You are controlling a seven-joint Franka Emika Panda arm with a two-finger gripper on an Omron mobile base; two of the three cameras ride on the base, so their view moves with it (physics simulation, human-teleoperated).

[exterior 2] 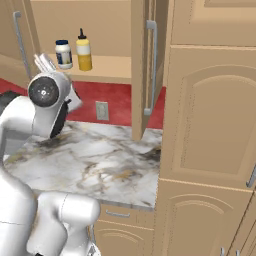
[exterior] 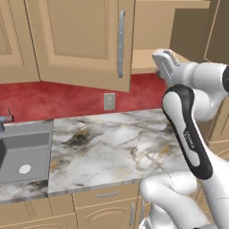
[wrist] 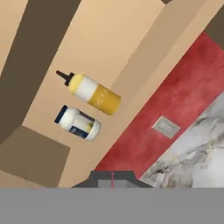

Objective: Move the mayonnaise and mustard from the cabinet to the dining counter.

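Mayonnaise (exterior 2: 63,53) and mustard (exterior 2: 83,51) both upright on the open cabinet (exterior 2: 112,67) shelf, side by side and close, possibly touching, jar to the left of the bottle in the right base view. Nothing yet on any marble surface (exterior 2: 100,160); the one below the shelf carries a grey sink (exterior: 22,154), so not the dining counter.

Gripper (exterior 2: 46,62) raised just left of the jar, level with the shelf, jaws fully closed and empty. Fingertips hard to make out in the hand view, which looks in at both containers from a rolled angle.

Step in hand, by judgement: reach for the first container. To do well:
- open jaws wide before moving in, since closed fingers would only shove the jar
- take the mayonnaise first, being nearer and squat
- come in level along the shelf, fingers either side of the white body below the blue lid
- keep clear of the mustard, tall and narrow, likely to topple if nudged
- mind the open door (exterior 2: 145,70) on the way out

Contents: both containers capped, fill level not visible.
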